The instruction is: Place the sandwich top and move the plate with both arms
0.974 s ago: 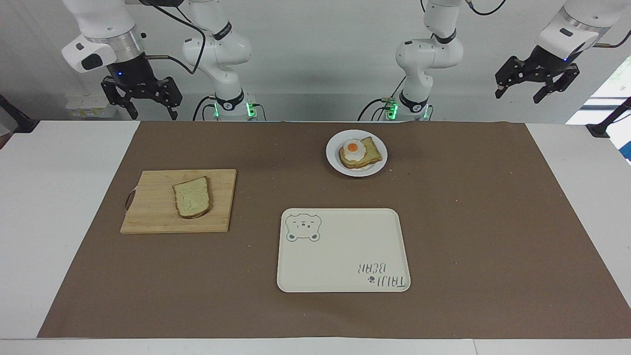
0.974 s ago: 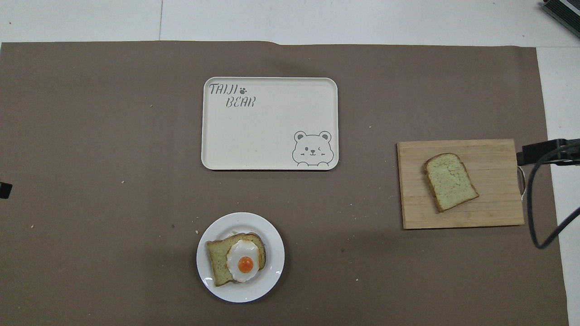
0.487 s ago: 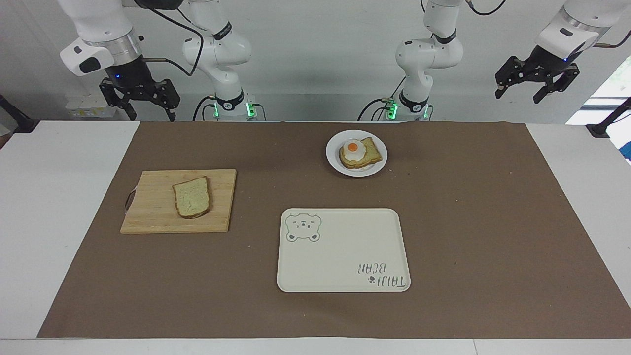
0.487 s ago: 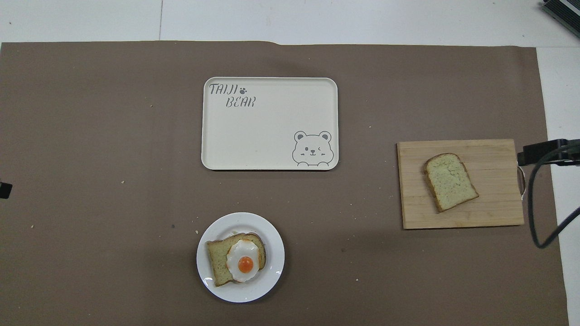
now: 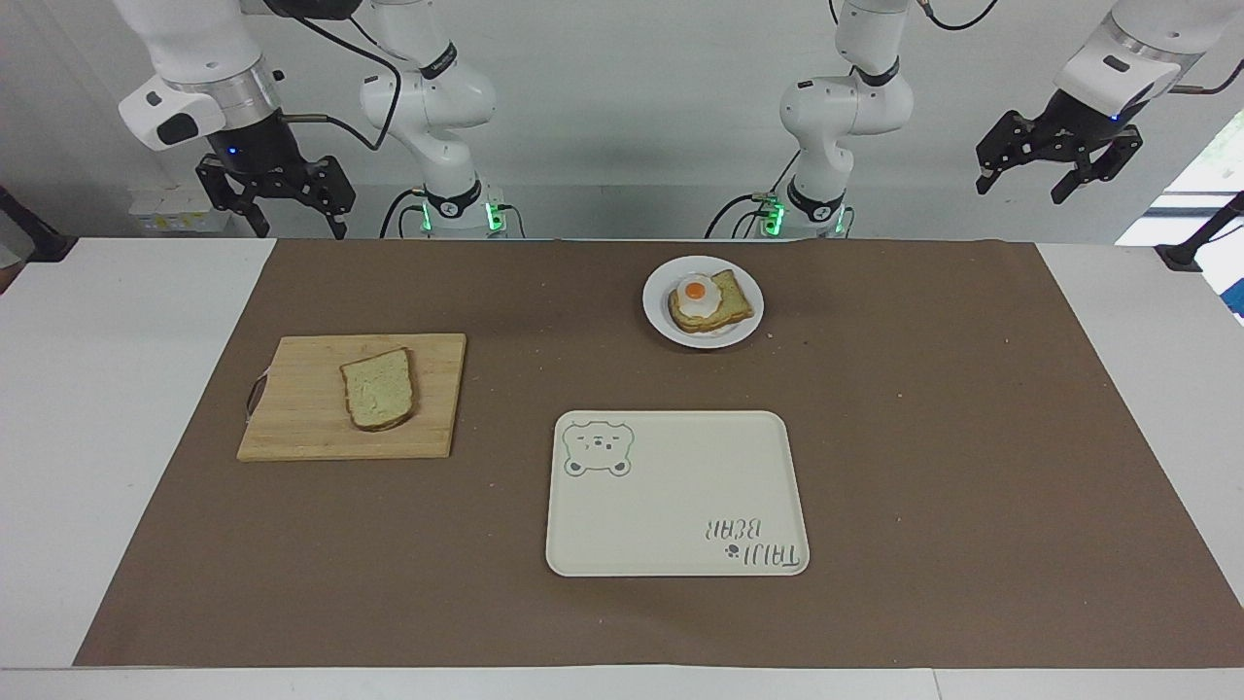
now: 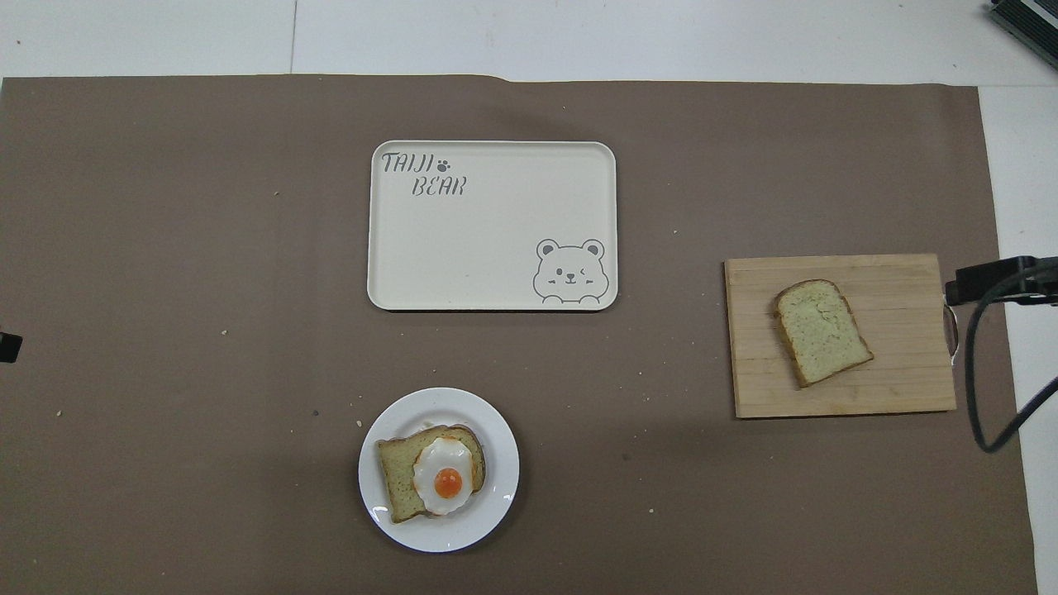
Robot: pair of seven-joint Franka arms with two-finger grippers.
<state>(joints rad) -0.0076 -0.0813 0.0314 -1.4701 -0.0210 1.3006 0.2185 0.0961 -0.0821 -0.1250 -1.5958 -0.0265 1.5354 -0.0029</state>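
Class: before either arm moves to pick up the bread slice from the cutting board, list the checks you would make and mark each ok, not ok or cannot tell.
1. Sandwich top lies flat on the cutting board, uncovered: ok.
2. Right hand open and empty, up at its end of the table: ok.
3. Left hand open and empty, up, waiting: ok.
4. Plate holds the egg-topped bread slice, ready for a top: ok.
5. Tray has nothing on it: ok.
6. Bread firm enough to grip: cannot tell.

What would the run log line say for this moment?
left gripper: open, raised, waiting | right gripper: open, raised | pale speckled bread slice: on wooden cutting board | round white plate: holds egg-topped bread
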